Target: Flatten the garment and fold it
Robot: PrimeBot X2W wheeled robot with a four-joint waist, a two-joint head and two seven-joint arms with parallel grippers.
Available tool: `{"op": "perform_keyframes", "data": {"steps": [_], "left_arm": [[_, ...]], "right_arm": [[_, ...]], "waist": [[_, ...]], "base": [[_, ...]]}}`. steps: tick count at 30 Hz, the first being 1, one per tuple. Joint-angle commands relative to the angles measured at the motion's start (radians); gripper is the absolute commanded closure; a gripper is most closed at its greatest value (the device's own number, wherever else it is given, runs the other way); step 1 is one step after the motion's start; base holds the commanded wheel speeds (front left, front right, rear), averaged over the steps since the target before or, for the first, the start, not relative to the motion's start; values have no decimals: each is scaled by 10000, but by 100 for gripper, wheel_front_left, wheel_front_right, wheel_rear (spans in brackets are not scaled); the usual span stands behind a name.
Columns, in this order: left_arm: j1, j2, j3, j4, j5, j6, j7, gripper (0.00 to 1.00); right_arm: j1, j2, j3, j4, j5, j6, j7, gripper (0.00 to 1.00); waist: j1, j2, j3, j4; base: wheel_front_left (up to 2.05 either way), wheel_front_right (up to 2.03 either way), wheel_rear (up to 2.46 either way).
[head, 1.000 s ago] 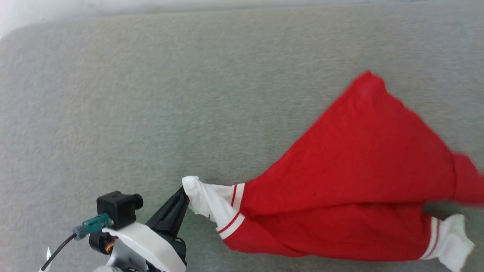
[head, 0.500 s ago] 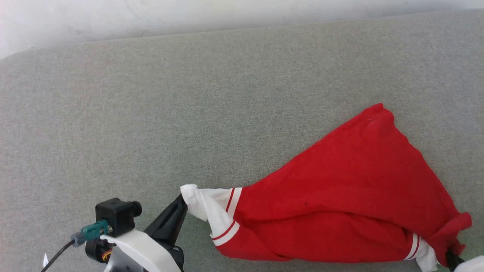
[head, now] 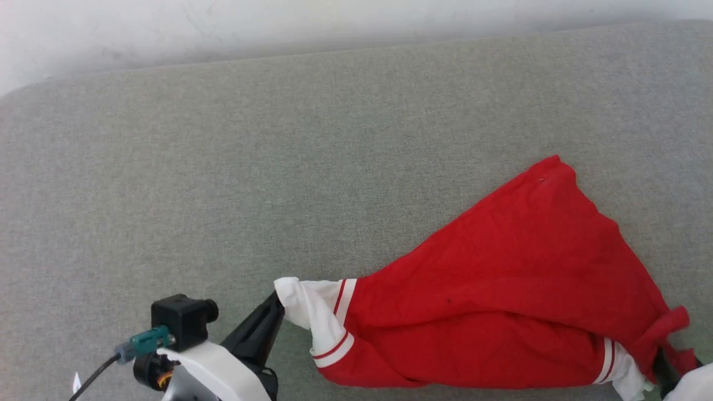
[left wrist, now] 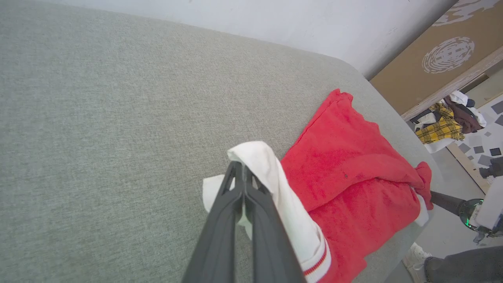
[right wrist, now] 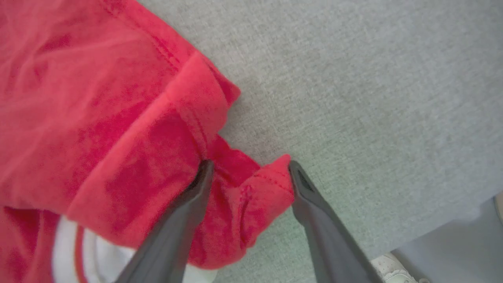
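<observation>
Left gripper point(head: 277, 303) pinches the white sleeve point(head: 309, 306) of the garment point(head: 501, 278), jaws closed on the cloth. From there the garment lies in a crumpled red wedge across the grey cushion point(head: 223, 167), near its front edge, toward the right. Right gripper point(right wrist: 249, 167) stands with fingers point(right wrist: 314, 204) spread wide, a bunched red hem lying between them.

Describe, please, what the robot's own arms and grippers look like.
The left gripper has two long, tapering dark grey jaws on a white wrist shell. A black box is mounted on that shell, with a teal connector and a thin black cable. The right gripper has matching dark grey jaws.
</observation>
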Motion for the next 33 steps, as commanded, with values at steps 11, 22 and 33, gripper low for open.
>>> {"op": "perform_keyframes", "data": {"steps": [11, 22, 33], "left_arm": [[-158, -216, -286, 80, 137, -152, -226, 100], [-999, -177, -322, -239, 397, -288, -142, 100], [-1684, -333, -437, -148, 479, -412, -79, 100]], "right_arm": [[640, -533, -822, -5932, 1279, 6, 3364, 0], [-4322, -1363, 562, -3263, -322, 6, 4040, 0], [-6052, -1592, 1690, -836, -786, 6, 4928, 0]], "waist": [[-1, 0, 266, 510], [-1, 0, 1750, 838], [-1, 0, 2650, 1374]], "base": [[0, 0, 0], [0, 0, 0], [0, 0, 0]]}}
